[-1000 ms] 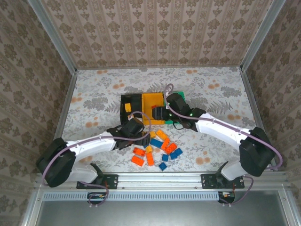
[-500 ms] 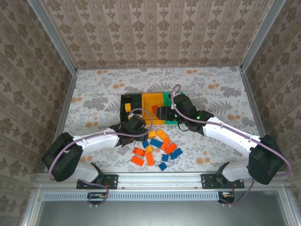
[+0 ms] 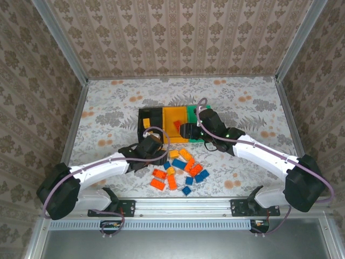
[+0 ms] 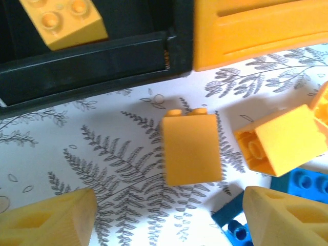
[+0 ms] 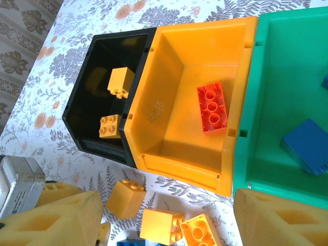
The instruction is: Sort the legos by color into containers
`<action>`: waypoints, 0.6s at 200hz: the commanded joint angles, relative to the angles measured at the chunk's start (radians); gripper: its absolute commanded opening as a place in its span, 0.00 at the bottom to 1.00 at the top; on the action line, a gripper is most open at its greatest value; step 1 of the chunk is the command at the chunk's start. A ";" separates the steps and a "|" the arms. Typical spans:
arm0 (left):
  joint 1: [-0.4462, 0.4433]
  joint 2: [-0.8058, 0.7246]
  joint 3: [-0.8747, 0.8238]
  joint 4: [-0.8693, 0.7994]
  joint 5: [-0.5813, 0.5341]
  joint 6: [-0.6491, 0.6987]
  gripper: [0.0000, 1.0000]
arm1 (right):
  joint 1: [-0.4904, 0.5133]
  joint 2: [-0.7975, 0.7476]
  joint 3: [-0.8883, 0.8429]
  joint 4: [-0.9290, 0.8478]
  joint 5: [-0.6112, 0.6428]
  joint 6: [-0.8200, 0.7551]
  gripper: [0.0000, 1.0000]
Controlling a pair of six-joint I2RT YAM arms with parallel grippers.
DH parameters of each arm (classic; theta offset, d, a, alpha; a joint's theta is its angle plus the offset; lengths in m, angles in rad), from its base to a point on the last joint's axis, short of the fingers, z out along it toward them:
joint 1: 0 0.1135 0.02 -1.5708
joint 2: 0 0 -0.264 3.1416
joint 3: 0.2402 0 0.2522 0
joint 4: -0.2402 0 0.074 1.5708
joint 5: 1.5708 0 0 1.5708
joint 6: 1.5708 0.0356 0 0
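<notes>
The three joined containers sit mid-table: black bin (image 3: 145, 120), yellow-orange bin (image 3: 175, 116), green bin (image 3: 195, 114). The black bin (image 5: 97, 87) holds two yellow legos (image 5: 120, 82). A red lego (image 5: 214, 107) lies in the yellow-orange bin (image 5: 174, 128), and a blue lego (image 5: 307, 146) in the green bin (image 5: 266, 102). Loose legos (image 3: 180, 167) lie just in front of the bins. My left gripper (image 4: 169, 220) is open, with a yellow lego (image 4: 190, 148) lying just ahead of its fingertips. Above the bins' front edge my right gripper (image 5: 169, 220) hangs open and holds nothing.
Beside the left gripper lie another yellow lego (image 4: 282, 141) and a blue one (image 4: 233, 225). More yellow legos (image 5: 158, 225) lie below the right gripper. Patterned walls and metal rails enclose the table (image 3: 253, 108).
The right gripper has shifted slightly to the right, still over the bins' front edge. The left arm has shifted a little, its gripper still at the pile's left edge.
</notes>
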 commanded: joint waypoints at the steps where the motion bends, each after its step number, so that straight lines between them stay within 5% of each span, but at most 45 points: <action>1: 0.000 0.045 0.041 0.013 -0.004 0.020 0.78 | -0.008 -0.033 -0.014 0.018 0.018 -0.002 0.70; 43: 0.014 0.184 0.068 0.081 -0.023 0.044 0.77 | -0.017 -0.072 -0.033 0.005 0.029 -0.006 0.70; 91: 0.018 0.285 0.081 0.127 -0.037 0.055 0.57 | -0.025 -0.118 -0.051 -0.003 0.036 -0.006 0.71; 120: 0.020 0.297 0.073 0.156 -0.044 0.068 0.61 | -0.025 -0.131 -0.065 0.003 0.032 -0.002 0.71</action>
